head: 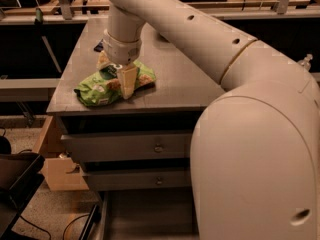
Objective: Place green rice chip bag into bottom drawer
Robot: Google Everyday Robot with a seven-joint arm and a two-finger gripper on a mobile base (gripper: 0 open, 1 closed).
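We see green rice chip bag (95, 90) flat on worktop (185, 84) near front-left corner, long axis running left-front to right-rear. Hand (116, 79) low over bag's middle, fingers apart, straddling it. Bottom drawer (150, 219) stands open below.

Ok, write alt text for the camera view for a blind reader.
The robot's end effector is at the green rice chip bag, which lies on the grey cabinet top. Below two knobbed drawers, the bottom drawer stands pulled open.
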